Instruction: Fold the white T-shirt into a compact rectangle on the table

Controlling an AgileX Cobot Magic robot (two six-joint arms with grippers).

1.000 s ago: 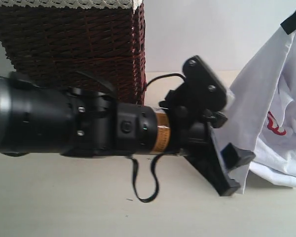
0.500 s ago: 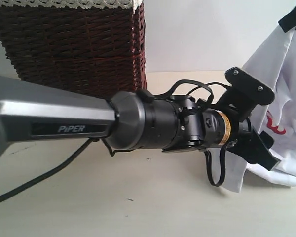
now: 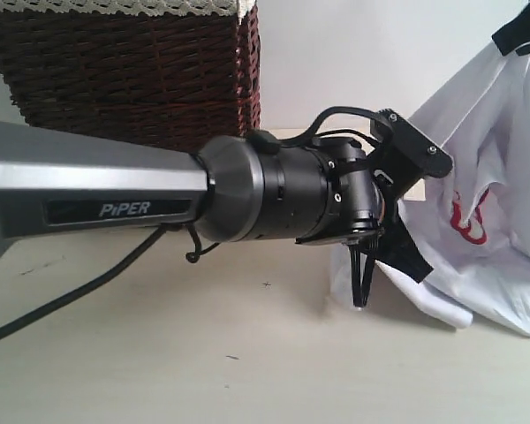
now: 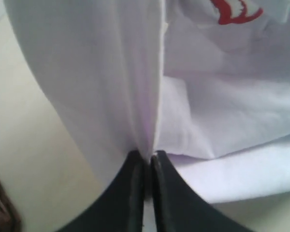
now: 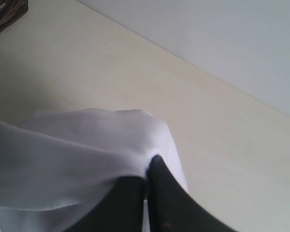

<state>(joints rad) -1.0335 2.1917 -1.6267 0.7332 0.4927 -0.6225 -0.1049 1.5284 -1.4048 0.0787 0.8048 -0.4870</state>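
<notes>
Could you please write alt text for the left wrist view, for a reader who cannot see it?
The left gripper has its black jaws shut on a fold of the white T-shirt. Part of the shirt's red lettering shows farther along the cloth, and the pale table lies beside it.

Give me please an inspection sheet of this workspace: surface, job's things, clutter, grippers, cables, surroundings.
Surface: table, pale cream, a few dark specks.
Job's things: T-shirt, unfolded, hanging in the air, its lower part reaching the table; red print shows.
Clutter: wicker basket at the back.
Grippers: left gripper shut on a T-shirt edge; right gripper shut on the T-shirt, held high.
Cables: black cable trails down to the table; a loop hangs by the left gripper.
Surroundings: plain pale wall.
</notes>
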